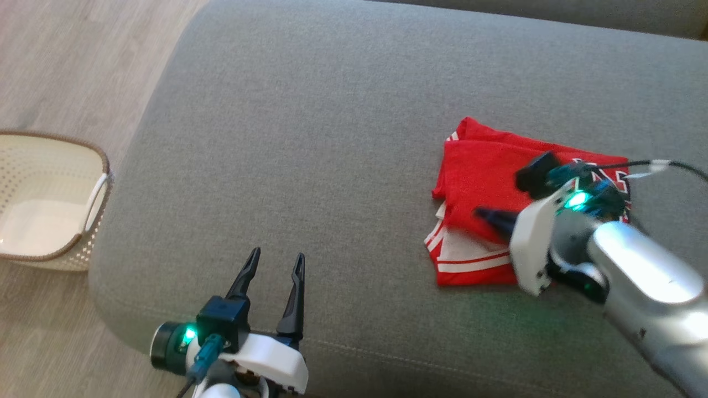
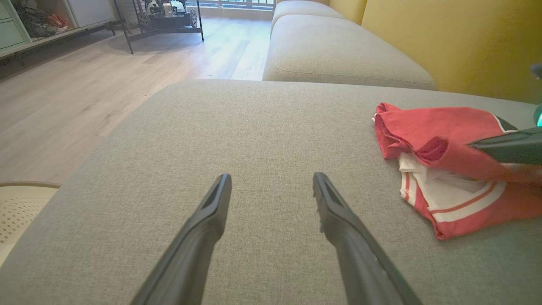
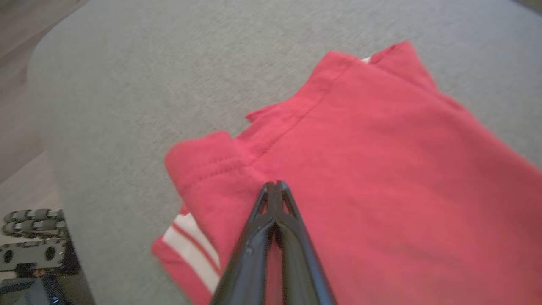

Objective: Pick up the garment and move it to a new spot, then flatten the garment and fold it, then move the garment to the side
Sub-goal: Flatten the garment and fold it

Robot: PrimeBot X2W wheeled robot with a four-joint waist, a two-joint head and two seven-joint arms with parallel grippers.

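Observation:
The garment (image 1: 481,171) is a red shirt with white stripes, folded into a compact rectangle on the right part of the grey cushion (image 1: 332,110). My right gripper (image 1: 481,213) is shut, its fingertips pressed together over the garment's near left part (image 3: 381,169); no cloth shows between the tips (image 3: 275,184). In the left wrist view the garment (image 2: 427,127) lies at the right with the right arm's dark fingers (image 2: 508,146) across it. My left gripper (image 1: 275,260) stands open over bare cushion near the front edge, well left of the garment, with nothing between its fingers (image 2: 271,178).
A cream perforated basket (image 1: 44,204) with a brown rim stands on the wooden floor left of the cushion. A yellow backrest (image 2: 444,38) rises behind the seat, and another grey cushion (image 2: 338,46) continues beyond. Shelving and a wheeled frame stand far across the floor.

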